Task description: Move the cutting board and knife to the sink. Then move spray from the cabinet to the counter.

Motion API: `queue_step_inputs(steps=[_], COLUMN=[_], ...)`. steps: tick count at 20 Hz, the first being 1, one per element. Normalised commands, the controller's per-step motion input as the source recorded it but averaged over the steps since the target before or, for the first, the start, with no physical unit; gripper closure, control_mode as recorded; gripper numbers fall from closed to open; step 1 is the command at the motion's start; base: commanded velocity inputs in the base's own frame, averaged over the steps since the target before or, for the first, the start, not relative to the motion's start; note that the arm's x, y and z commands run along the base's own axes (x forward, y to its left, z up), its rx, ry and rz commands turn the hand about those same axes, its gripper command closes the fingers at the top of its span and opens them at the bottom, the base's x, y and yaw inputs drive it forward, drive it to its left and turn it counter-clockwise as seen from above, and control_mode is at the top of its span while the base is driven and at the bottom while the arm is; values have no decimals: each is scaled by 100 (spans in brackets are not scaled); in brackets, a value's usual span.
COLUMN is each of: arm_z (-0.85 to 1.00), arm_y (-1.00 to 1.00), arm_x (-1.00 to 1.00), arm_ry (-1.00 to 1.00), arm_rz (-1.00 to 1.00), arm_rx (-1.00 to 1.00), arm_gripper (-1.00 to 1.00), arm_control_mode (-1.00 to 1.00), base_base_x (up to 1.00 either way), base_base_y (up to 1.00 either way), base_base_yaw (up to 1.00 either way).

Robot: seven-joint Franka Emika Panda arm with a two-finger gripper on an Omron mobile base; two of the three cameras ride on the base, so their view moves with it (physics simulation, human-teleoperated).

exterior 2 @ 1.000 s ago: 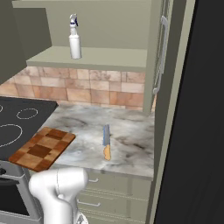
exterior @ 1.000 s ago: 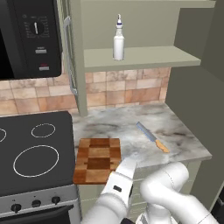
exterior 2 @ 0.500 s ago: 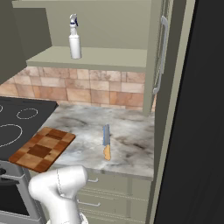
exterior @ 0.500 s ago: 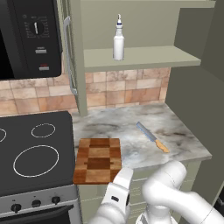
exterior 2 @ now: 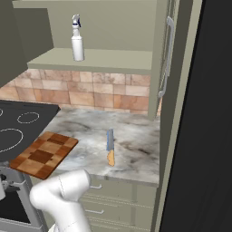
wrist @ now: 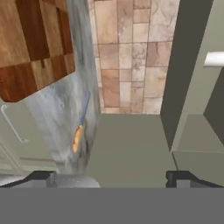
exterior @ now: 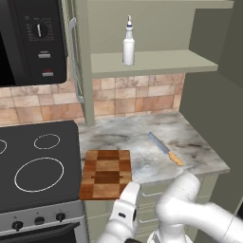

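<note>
The checkered wooden cutting board lies at the counter's front edge beside the stove. To its right the knife lies flat, orange handle toward the front. Up on the cabinet shelf stands the white spray. In the rolled hand view my gripper is open, its fingertips far apart with nothing between them. It is low in front of the counter edge, with the cutting board at upper left and the knife beyond. The sink is out of view.
A black stovetop adjoins the counter on the left, under a black microwave. The cabinet door stands open edge-on with its silver handle. Pale green drawers sit below the counter. A tall dark panel bounds the right.
My forearm has sunk lower in front of the counter. The cutting board, knife and spray have not moved, and the gripper stays open.
</note>
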Motion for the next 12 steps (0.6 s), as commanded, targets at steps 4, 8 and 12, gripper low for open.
queue_step_inputs(steps=[4, 8, 12], arm_z=[-42, -46, -34], arm_y=[0, 0, 0], arm_x=[24, 11, 14], arm_ry=[-4, 0, -1], arm_rz=[0, 0, 0], arm_rx=[-6, -6, -5], arm_gripper=[-100, -100, -100], arm_control_mode=[-100, -100, -100], base_base_x=[0, 0, 0], base_base_y=[0, 0, 0], base_base_yaw=[0, 0, 0])
